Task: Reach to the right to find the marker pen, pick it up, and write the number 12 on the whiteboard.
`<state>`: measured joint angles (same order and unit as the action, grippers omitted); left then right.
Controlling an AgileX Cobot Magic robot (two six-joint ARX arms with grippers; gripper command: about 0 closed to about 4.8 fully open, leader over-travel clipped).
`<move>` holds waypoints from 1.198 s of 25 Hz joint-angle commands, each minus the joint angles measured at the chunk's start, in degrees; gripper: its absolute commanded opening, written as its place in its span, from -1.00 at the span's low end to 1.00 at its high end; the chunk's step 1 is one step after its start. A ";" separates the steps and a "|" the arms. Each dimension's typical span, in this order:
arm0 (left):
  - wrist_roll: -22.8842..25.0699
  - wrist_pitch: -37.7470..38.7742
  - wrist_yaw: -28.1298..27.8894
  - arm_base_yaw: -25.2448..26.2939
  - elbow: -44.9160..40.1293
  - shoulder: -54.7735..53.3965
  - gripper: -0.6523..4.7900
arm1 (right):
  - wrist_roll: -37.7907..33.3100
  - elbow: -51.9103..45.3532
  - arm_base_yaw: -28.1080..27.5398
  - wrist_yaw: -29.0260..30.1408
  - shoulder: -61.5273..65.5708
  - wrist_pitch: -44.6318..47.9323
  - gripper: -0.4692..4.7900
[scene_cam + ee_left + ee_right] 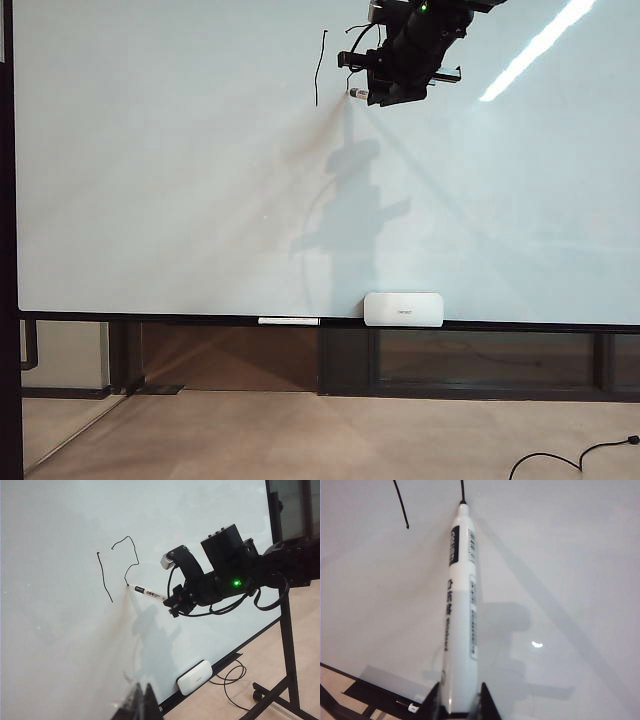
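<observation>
Exterior view: right gripper point(372, 93) clamps marker pen point(358, 94), tip on whiteboard point(180, 180).

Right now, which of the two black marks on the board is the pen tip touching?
The curvy second stroke: the marker pen, shut in the right gripper, ends on its lower end. The straight "1" stroke stands apart on the whiteboard.

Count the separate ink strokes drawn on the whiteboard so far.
2 on the whiteboard: a plain stroke for the 1, and beside it a curved stroke ending at the marker pen tip, held by the right gripper. The exterior view hides most of the second.
</observation>
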<state>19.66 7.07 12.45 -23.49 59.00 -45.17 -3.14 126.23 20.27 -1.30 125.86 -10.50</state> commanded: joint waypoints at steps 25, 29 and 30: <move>0.09 -1.57 0.24 0.02 0.26 0.17 -0.78 | -0.09 0.17 0.02 -14.53 -0.26 -4.98 -0.83; 0.09 -1.64 0.24 0.02 0.26 0.17 -0.78 | -0.09 0.37 0.02 -17.66 -0.26 -6.16 -0.83; 0.09 -1.64 0.26 0.02 0.26 0.17 -0.78 | -0.07 0.37 0.02 -17.62 -0.26 -6.25 -0.83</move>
<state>19.68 6.24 12.43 -23.49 59.00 -45.15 -2.90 126.26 20.56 -17.02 125.86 -17.58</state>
